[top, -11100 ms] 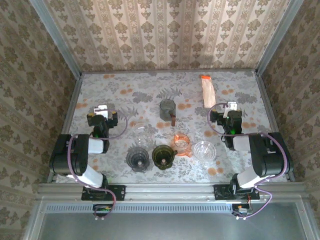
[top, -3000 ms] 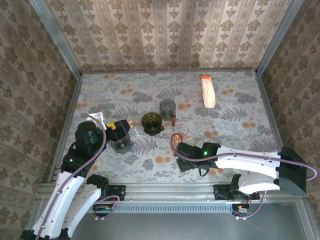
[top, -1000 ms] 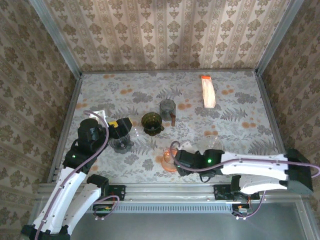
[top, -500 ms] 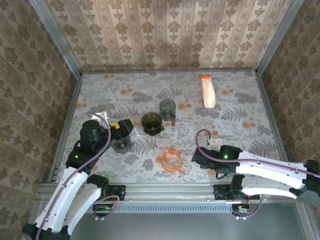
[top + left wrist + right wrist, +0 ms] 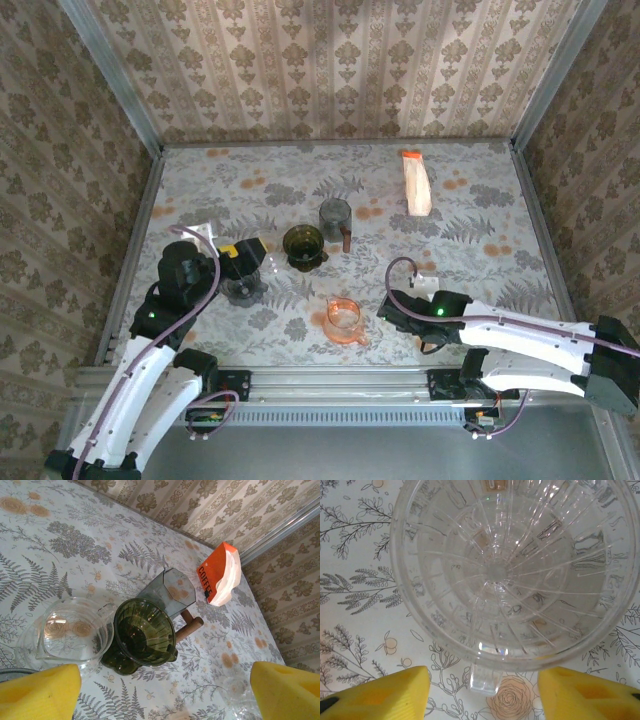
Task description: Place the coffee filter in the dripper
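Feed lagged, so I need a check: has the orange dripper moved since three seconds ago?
Yes. The orange dripper now sits closer to the table's near edge and farther from the grey cup, which has stayed put.

Top camera looks down from behind; left wrist slants across, sharing the dark green glass dripper (image 5: 144,639); right wrist points straight down, close

Left end effector (image 5: 162,697) jaws wide apart, yellow pads (image 5: 40,692) in both bottom corners, nothing between them. Green dripper (image 5: 142,637) upright on bench (image 5: 75,545). Clear glass vessel (image 5: 70,632) just left of it, grey glass cup (image 5: 170,592) just behind. Orange COFFEE filter pack (image 5: 217,575) farther back.
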### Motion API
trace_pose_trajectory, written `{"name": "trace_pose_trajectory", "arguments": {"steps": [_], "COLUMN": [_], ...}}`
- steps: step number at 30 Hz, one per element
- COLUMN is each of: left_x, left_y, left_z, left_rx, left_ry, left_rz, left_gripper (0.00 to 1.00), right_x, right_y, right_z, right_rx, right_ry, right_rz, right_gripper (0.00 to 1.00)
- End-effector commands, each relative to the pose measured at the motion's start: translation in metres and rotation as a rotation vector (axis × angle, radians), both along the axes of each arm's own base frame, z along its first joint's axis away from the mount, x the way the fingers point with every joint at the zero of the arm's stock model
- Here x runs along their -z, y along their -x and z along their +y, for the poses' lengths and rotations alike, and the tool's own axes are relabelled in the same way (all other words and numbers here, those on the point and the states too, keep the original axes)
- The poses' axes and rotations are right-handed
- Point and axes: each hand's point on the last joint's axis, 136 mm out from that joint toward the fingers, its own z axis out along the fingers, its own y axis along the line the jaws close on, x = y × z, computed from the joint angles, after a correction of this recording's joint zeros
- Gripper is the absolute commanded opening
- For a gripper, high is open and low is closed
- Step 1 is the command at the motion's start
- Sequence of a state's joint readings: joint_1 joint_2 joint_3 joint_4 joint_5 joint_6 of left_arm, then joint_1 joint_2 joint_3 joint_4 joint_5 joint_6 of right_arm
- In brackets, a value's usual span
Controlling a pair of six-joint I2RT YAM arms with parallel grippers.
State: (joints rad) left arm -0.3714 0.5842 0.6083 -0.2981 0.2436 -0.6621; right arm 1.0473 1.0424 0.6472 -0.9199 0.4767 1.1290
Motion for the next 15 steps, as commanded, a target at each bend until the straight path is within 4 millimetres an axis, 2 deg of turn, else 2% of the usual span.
{"name": "trace_pose_trajectory", "arguments": {"steps": [1,8,15], "left_x": [-0.003,-0.003,-0.002], "left_y": [-0.001,-0.001,-0.001], "left_z": [0.0,0.0,0.0], "left_rx": [-0.003,-0.005,-0.007], "left_ry": [0.019,0.018,0.017], "left_rz": [-0.008,-0.003,0.001], "left_gripper": [0.89,0.89,0.89], "right_x": [0.002,0.013,0.008], "right_y": [-0.007,-0.011,-0.015], "right_z": [-0.009,-0.009,-0.009], "right_rx": [0.024,0.033,0.002], "right_ry": [0.038,0.044,0.072], "right_rz": [-0.039,-0.037,-0.049], "right_gripper": [0.54,0.42,0.24]}}
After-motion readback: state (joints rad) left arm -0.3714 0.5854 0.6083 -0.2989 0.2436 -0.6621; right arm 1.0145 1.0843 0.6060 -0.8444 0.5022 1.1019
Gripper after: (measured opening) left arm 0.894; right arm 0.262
